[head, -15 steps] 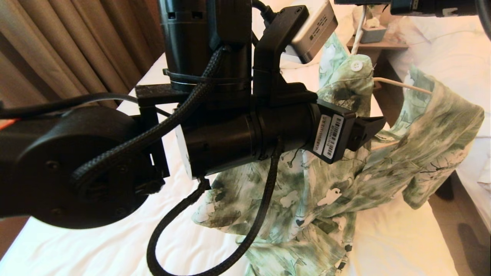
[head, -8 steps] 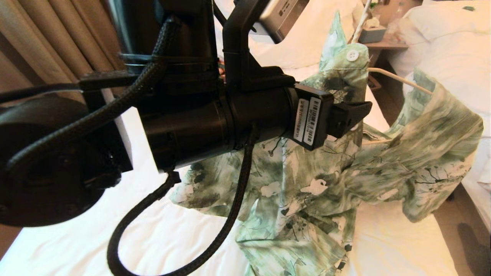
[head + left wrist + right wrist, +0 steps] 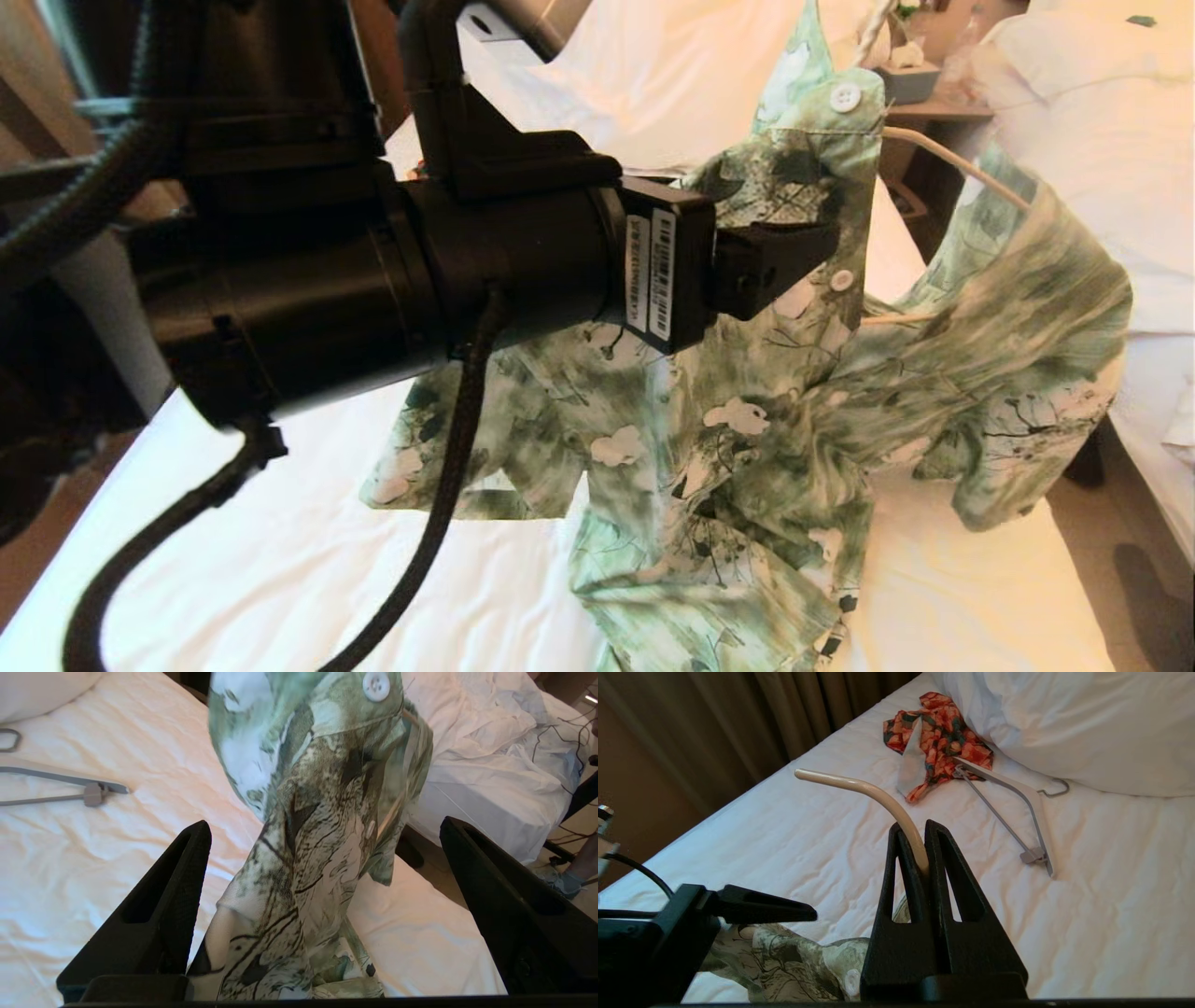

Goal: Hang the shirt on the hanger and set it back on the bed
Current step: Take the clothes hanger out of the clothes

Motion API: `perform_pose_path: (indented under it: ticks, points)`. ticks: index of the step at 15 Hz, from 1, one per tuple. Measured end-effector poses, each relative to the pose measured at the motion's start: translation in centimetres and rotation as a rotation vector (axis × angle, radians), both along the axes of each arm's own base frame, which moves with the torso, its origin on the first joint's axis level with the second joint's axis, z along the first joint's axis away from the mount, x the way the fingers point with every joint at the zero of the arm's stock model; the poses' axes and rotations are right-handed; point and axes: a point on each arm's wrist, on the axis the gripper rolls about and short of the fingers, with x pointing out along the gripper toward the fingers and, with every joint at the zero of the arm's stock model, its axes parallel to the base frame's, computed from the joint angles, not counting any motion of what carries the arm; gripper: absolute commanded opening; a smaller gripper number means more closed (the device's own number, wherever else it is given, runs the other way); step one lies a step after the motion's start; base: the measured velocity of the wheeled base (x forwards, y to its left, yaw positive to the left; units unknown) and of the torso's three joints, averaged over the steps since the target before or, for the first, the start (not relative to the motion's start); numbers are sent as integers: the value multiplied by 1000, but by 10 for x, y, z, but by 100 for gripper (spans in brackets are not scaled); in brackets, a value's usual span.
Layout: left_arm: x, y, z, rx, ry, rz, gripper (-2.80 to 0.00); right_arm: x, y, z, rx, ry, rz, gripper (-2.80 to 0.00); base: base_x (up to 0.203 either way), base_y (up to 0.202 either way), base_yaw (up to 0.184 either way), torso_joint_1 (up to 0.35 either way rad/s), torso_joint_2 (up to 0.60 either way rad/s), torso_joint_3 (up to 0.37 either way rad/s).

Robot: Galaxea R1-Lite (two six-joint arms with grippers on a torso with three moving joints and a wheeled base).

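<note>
The green-and-white shirt (image 3: 747, 439) hangs by its collar from the cream hanger (image 3: 952, 161), with its hem bunched on the bed's white sheet (image 3: 280, 579). One shoulder drapes over a hanger arm; most of the hanger is hidden in cloth. My right gripper (image 3: 914, 828) is out of the head view, above the shirt, and is shut on the hanger's curved hook (image 3: 859, 786). My left gripper (image 3: 324, 823) is open. Its fingers (image 3: 187, 868) stand wide on both sides of the buttoned front edge (image 3: 317, 858) without pinching it. It also shows at the shirt's upper front (image 3: 784, 257).
A grey hanger (image 3: 1017, 812) and an orange patterned garment (image 3: 938, 737) lie near the big pillow (image 3: 1064, 718). Another bed with a rumpled duvet (image 3: 490, 765) stands to the right across a narrow floor gap. A nightstand (image 3: 910, 89) sits between them, and brown curtains (image 3: 738, 728) hang on the left.
My left arm has drawn back to the left along the shirt front. The shirt and hanger have shifted slightly left and up.
</note>
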Motion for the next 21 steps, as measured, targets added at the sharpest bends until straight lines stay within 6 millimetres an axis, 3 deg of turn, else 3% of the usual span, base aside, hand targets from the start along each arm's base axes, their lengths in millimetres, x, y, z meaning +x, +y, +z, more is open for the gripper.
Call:
perform_pose_path:
  ticks: [4,21]
  points:
    - [-7,18,7,-25,-14,32,0,1,1,0,-38,-35,-37,-280,0,0,0,0,0,0]
    - [-36,110,-15,-41,1,219,0,-5,-3,14,-64,-190,-128,-280,0,0,0,0,0,0]
